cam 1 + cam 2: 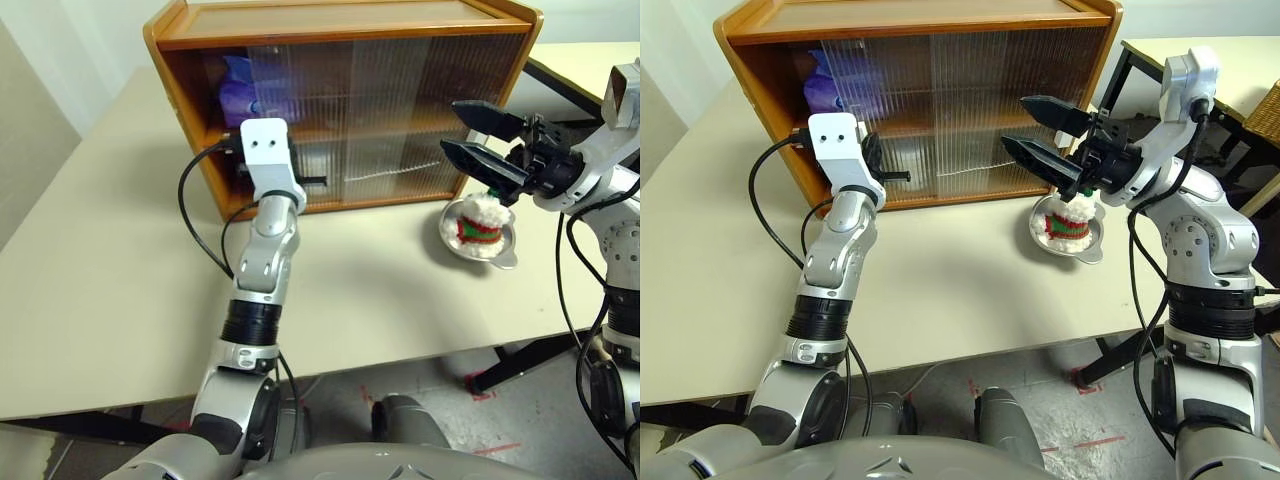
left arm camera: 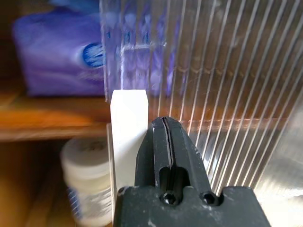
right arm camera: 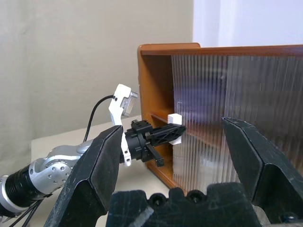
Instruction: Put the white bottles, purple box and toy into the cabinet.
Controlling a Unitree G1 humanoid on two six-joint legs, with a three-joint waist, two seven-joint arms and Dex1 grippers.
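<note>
Lilac plastic marks the purple box [image 2: 61,54] on the cabinet's [image 1: 340,30] upper shelf, a white bottle [image 2: 90,182] below it, both stowed behind the part-open door. The left gripper [image 3: 174,131], fingers pressed together, sits against the white handle [image 2: 129,137], likely to slide it. The toy [image 1: 485,220] waits in a steel bowl [image 1: 508,255] outside; the right gripper [image 1: 478,140] hangs above, spread wide.

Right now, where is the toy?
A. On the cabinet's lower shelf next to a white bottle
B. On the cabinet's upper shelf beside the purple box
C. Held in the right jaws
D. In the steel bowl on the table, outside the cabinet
D: the toy sits in the steel bowl on the table to the right of the cabinet, with the right gripper open above it, holding nothing.
</note>
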